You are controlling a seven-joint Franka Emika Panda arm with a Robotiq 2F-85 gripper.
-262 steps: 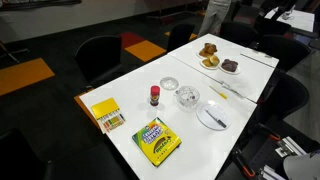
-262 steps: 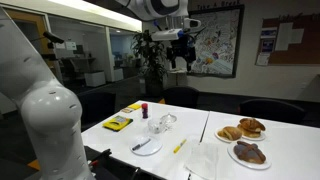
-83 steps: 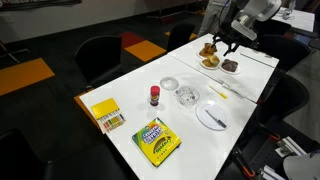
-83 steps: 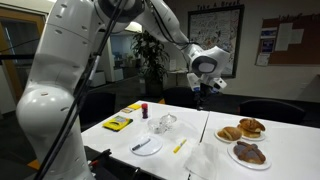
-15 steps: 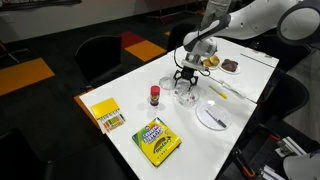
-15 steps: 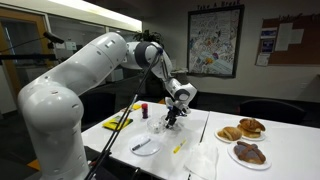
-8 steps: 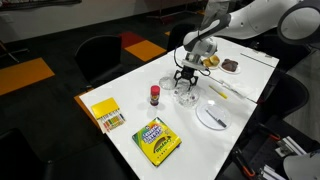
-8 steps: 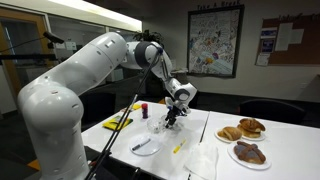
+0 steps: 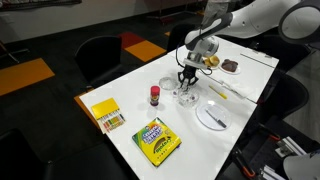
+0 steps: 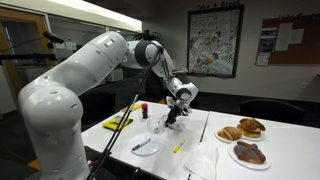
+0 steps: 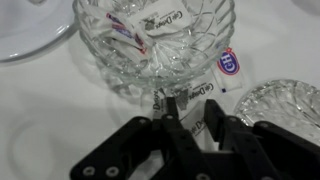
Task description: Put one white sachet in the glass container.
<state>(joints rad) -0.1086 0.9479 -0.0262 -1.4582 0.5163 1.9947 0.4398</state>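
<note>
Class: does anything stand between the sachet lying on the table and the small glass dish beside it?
Nothing visible. The sachet lies beside the bowl, with only bare table between it and the small glass dish.

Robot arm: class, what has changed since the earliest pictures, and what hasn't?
The arm swung down from high above the table. Its end effector now sits low at the glass bowl, fingers drawn closer. Any hold is unclear. Plate, crayon box and bottle stayed put.

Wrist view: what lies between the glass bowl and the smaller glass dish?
One white sachet with a red-and-blue mark lies between the glass bowl and the smaller glass dish, in the wrist view.
</note>
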